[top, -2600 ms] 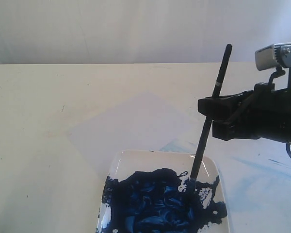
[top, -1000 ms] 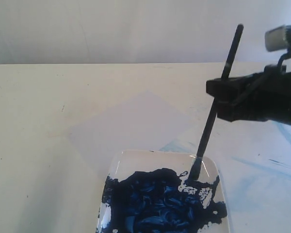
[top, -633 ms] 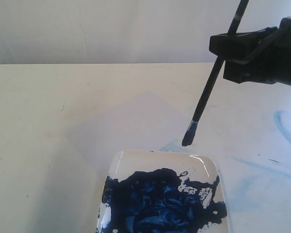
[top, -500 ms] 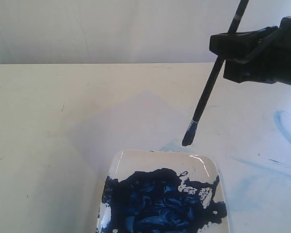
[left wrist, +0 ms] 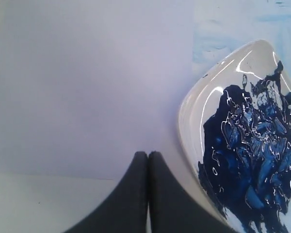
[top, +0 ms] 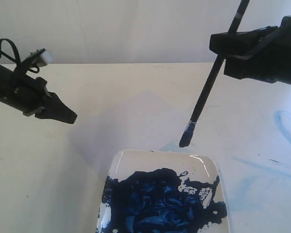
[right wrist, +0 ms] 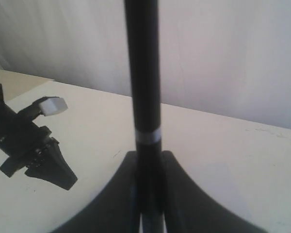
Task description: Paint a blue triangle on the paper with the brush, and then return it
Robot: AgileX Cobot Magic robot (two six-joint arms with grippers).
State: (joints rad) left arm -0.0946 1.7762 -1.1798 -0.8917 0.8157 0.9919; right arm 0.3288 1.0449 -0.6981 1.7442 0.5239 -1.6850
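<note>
Got the brush (top: 208,87) clamped in the right gripper (top: 218,46), hanging near the paper's (top: 131,121) edge by the plate (top: 136,160), with the left gripper (top: 68,116) pinched together, empty. Ease inward, then touch down lightly.

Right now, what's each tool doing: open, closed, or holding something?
Left tool: closed, holding nothing.
Right tool: closed on the brush.

The plate (top: 150,159) looks glossy, the blue paint (top: 155,201) wet and shiny, the paper (top: 131,119) matt, the brush (top: 207,94) handle smooth black.
</note>
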